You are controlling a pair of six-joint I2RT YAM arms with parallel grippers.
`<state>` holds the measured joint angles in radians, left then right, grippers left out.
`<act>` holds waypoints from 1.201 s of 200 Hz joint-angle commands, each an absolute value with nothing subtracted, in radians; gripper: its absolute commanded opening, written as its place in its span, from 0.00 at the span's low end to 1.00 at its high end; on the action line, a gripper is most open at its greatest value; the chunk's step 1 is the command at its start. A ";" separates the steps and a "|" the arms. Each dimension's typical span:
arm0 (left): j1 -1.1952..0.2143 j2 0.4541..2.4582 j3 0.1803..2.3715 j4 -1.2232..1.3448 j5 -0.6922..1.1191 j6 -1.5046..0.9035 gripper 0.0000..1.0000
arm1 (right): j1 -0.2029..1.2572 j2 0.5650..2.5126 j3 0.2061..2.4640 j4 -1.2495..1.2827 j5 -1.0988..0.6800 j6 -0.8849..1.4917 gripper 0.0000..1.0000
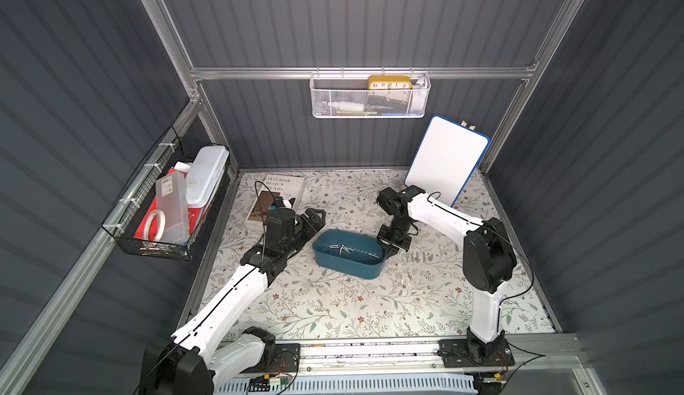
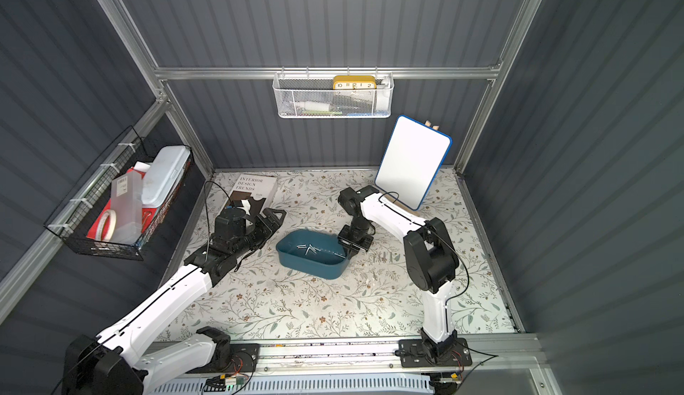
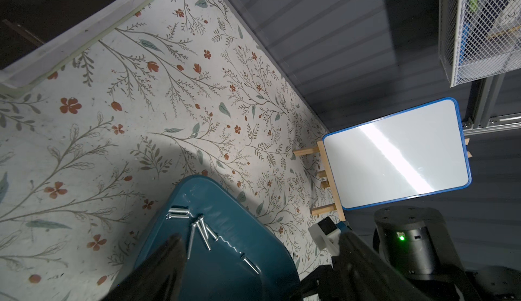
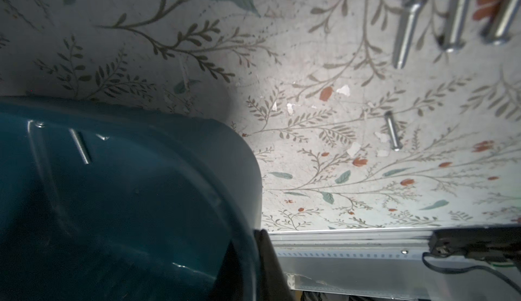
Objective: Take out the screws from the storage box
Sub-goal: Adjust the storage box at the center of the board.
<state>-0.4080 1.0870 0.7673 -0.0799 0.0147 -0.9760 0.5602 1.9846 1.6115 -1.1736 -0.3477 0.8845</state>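
Closest to the lens: aluminium front rail (image 1: 370, 352) with both arm bases bolted on, and beyond it the floral-papered counter (image 1: 351, 308).

Far left, hung on the side wall: black wire basket (image 1: 155, 250), holding a tape roll (image 1: 154, 225), a clear plastic case (image 1: 173, 208) with a barcode label, and a white lidded box (image 1: 205, 175).

Next, flat at the back of the counter: book (image 1: 277, 193) titled "Interior Design Trends".

Just right of the book: left hand (image 1: 320, 220), fingers spread wide, gripping nothing. Hovers near the left end of the storage box (image 1: 348, 269), apart from it.

Mid-counter in both top views: that teal storage box, with several silvery screws (image 1: 340, 249) scattered on its floor. Same screws (image 3: 197, 229) seen in the left wrist view, mostly bunched in one crossed cluster, with one lying apart.

Above, on the back rail: white mesh basket (image 1: 370, 112) with a yellow clock (image 1: 389, 82) standing in it.

At the box's right end: right hand (image 1: 387, 252), closed on the wall of the box. In the right wrist view, one black finger (image 4: 266, 254) outside the rim, the other a dark shape inside it.

Just right of the box, on the bare counter: more screws (image 1: 416, 257) in a short row, close to the box without touching it.

Back right: blank blue-framed whiteboard (image 1: 448, 160) leaning on a small wooden easel (image 3: 327, 178).
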 commanded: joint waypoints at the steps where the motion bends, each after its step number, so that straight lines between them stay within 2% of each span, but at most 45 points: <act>1: -0.411 1.073 0.742 -0.040 0.018 -0.977 0.89 | 0.565 2.013 1.637 -1.143 -0.320 0.761 0.00; 50: -0.411 1.064 0.664 -0.004 0.051 -1.002 0.90 | 0.562 2.049 1.610 -1.075 -0.341 0.611 0.00; 133: -0.411 1.071 0.598 0.080 0.073 -1.029 0.90 | 0.571 2.064 1.667 -1.066 -0.093 0.416 0.00; 240: -0.411 1.122 0.577 0.075 0.024 -1.023 0.90 | 0.572 2.089 1.647 -0.997 -0.053 0.421 0.01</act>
<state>-0.4080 1.1141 0.5842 0.0639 0.0334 -1.0206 0.5713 2.0525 1.6489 -1.0031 -0.0822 0.4095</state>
